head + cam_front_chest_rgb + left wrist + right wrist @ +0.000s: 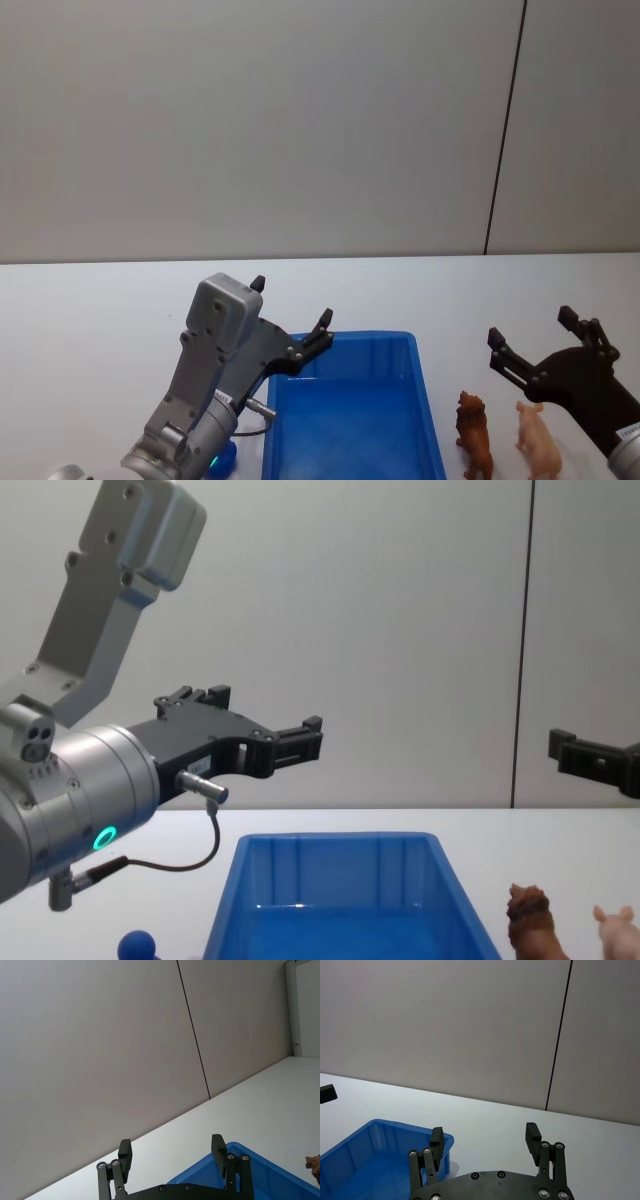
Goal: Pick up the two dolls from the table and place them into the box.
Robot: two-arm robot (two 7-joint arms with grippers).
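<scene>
1. Left gripper (291,301) is hovering above the far-left corner of the box (350,338), its 2 fingers standing wide apart and gripping nothing. In the chest view it (265,712) is hanging well above the rim and pointing toward the robot's right.
2. Right gripper (532,327) is hovering over the table (100,320) to the right of the box, beyond the 2 dolls. Its fingers are also spread apart and empty, as its own wrist view is showing (485,1133).
3. Box is sitting on the table in front of the robot, open side up and nothing showing inside (340,875). Its side walls are running near-to-far, and the near end is running off the frame edge.
4. Lion doll (474,435) is standing upright on the table just right of the box's right wall, not touching it. Its long axis is running near-to-far, roughly parallel with that wall, and its maned head is pointing toward the far side.
5. Pig doll (538,440) is standing just right of the lion, a small gap between them. Its body is lying along the same line, head toward the far side.
6. Blue ball (136,945) is sitting on the table left of the box, under the left arm.
</scene>
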